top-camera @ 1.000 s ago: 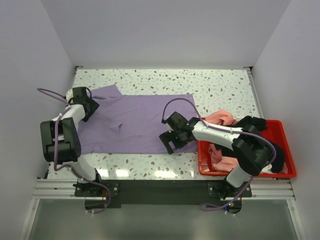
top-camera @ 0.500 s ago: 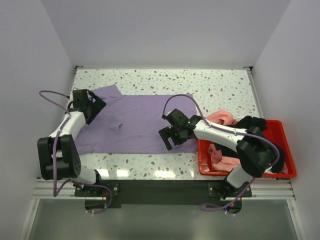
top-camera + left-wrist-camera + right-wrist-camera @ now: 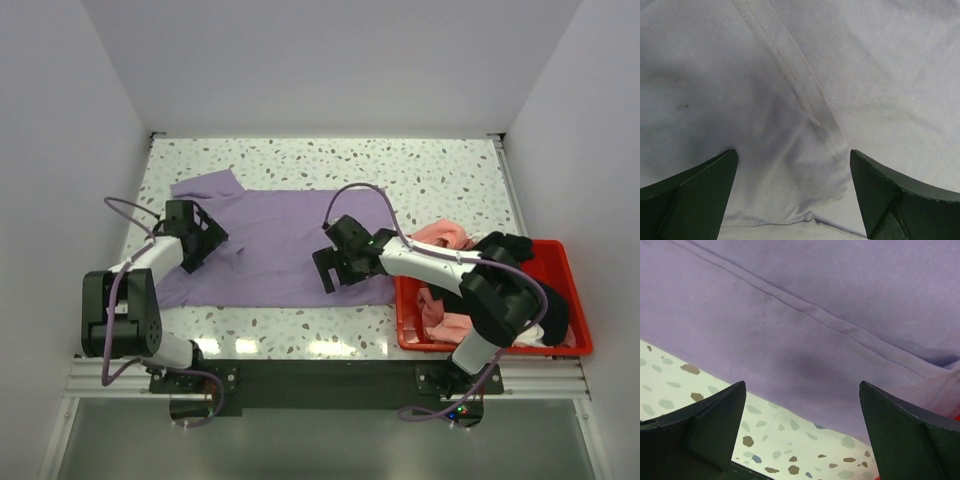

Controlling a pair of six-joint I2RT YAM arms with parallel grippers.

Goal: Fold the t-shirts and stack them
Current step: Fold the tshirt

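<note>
I've got the lavender t-shirt spread flat on the tabletop, long side running left to right, one sleeve sticking out toward the far left corner. The left claw sits over the shirt's left end, just on the near side of that sleeve. It's spread wide, with nothing between the fingers. The left wrist cam shows only lavender cloth, a double-stitched seam running up between the two tips. I can't tell whether the tips touch the fabric. The right claw is over the shirt's near edge, toward its right end, just left of the red bin — also wide apart, gripping nothing. The right wrist cam shows a stitched line crossing diagonally, speckled tabletop past the cloth edge by the left finger, and cloth by the right one. Contact there is also unclear. The other t-shirts are at the bin — a salmon-pink shirt spills over its far left corner, and a black shirt is draped over the far rim beside it. More pink lies inside, partly hidden by the right arm.
</note>
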